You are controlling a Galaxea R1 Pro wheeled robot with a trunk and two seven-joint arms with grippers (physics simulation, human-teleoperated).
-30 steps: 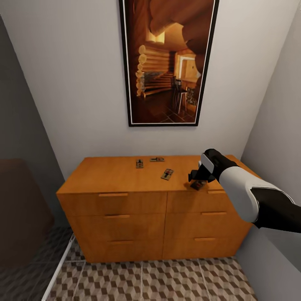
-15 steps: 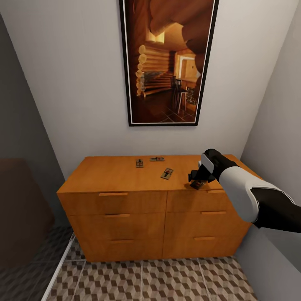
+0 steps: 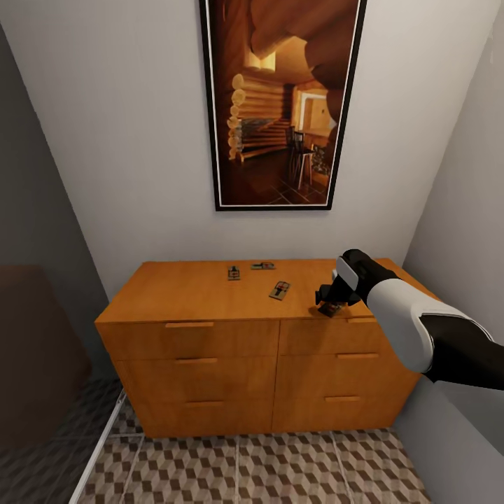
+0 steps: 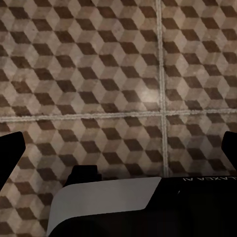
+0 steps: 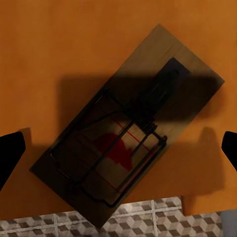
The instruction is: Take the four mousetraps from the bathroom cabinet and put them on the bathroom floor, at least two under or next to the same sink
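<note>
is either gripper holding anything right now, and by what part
Nothing is held. The right gripper hangs open over a mousetrap at the cabinet's front edge, fingers wide of it. The left gripper is open above bare floor.

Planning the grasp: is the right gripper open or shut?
Open: the right gripper fingertips sit wide apart, either side of the mousetrap.
</note>
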